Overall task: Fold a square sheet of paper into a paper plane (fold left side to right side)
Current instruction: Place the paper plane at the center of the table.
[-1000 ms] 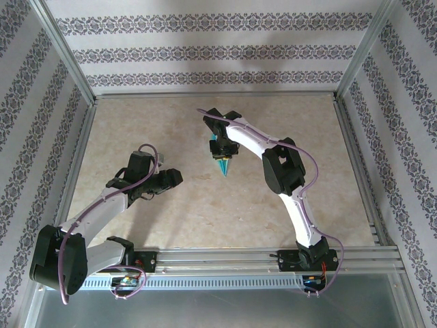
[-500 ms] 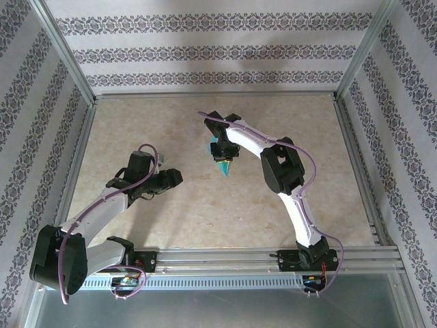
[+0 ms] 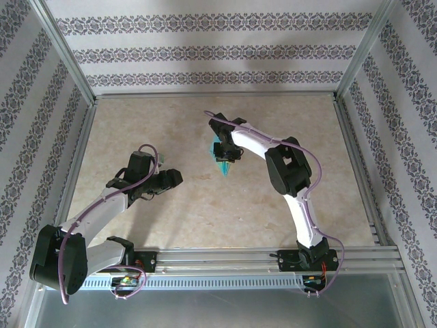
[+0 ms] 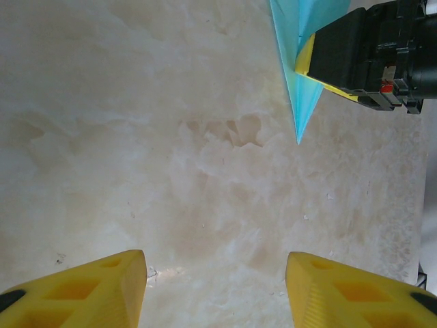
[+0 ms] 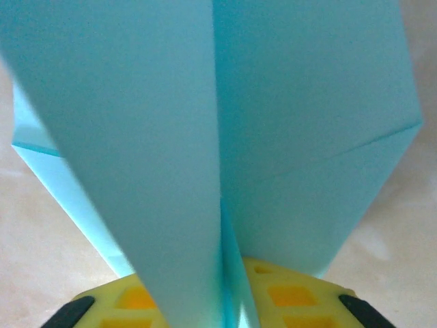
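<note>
The teal-blue paper plane [image 3: 222, 166] is at mid-table with its nose pointing toward the arms. My right gripper [image 3: 227, 154] sits over its middle. In the right wrist view the plane [image 5: 273, 123] spreads its two wings over the gripper [image 5: 229, 304]. Its centre keel runs down between the yellow fingers [image 5: 287, 295], which stand close on either side. In the left wrist view the plane's nose [image 4: 298, 116] points down at the tabletop, beside a yellow finger [image 4: 308, 63] of the right gripper. My left gripper [image 4: 216, 273] is open over bare table, well to the left [image 3: 174, 179].
The marble-look tabletop [image 3: 171, 130] is fenced by aluminium rails at the left [image 3: 87, 150], the right [image 3: 351, 157] and the front [image 3: 218, 256]. Patterned walls rise behind them. Bare table lies between the two grippers.
My right gripper has come down slightly over the plane, whose nose has stayed about where it was. The left arm has not moved.
</note>
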